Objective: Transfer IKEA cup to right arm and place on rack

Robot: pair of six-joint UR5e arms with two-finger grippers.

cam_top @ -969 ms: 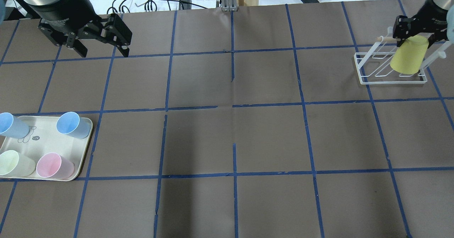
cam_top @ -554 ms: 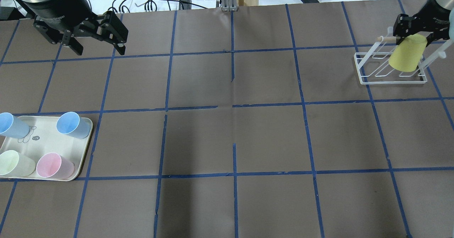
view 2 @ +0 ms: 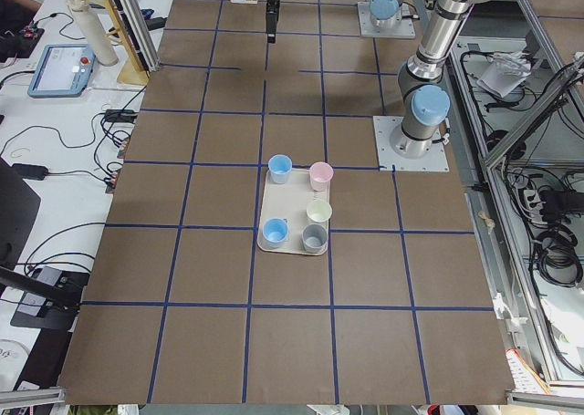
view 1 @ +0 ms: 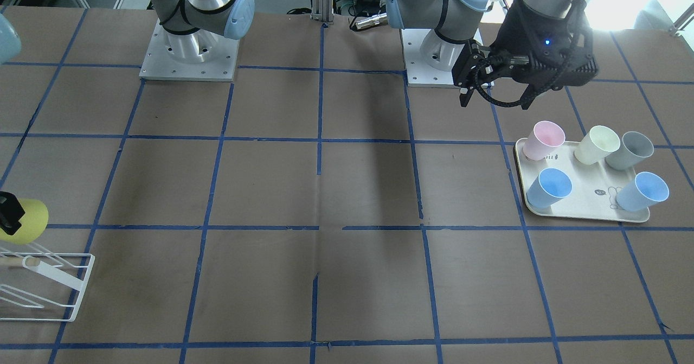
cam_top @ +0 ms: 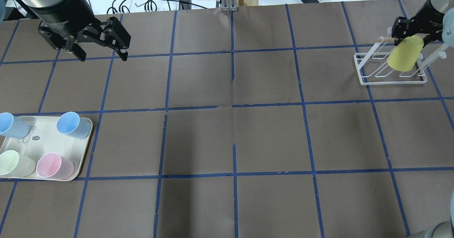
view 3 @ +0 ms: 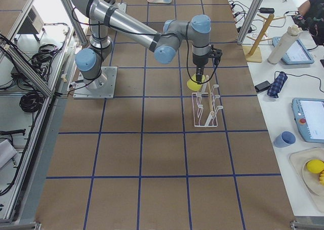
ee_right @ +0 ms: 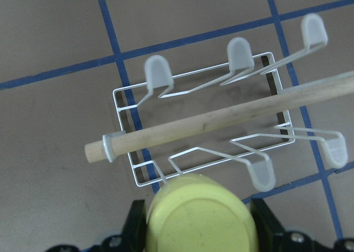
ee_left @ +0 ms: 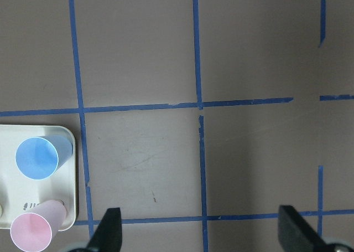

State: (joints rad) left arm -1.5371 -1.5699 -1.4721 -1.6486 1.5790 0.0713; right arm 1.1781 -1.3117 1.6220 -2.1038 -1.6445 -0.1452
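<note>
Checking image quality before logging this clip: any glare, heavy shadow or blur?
Exterior front-facing: blown-out glare at top right, behind the left arm; soft shadow band down the table's middle. Overhead exterior: same band. Right wrist-mounted: rack sharp, IKEA cup cut by the bottom edge.

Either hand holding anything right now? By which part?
Right hand grips the yellow IKEA cup by its side walls, closed base pointing back toward the hand, at the rack. Left hand is open and empty.

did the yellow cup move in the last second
Yes. In the overhead view the yellow cup, held by the right hand, shifted slightly left over the white rack, away from its right end.
</note>
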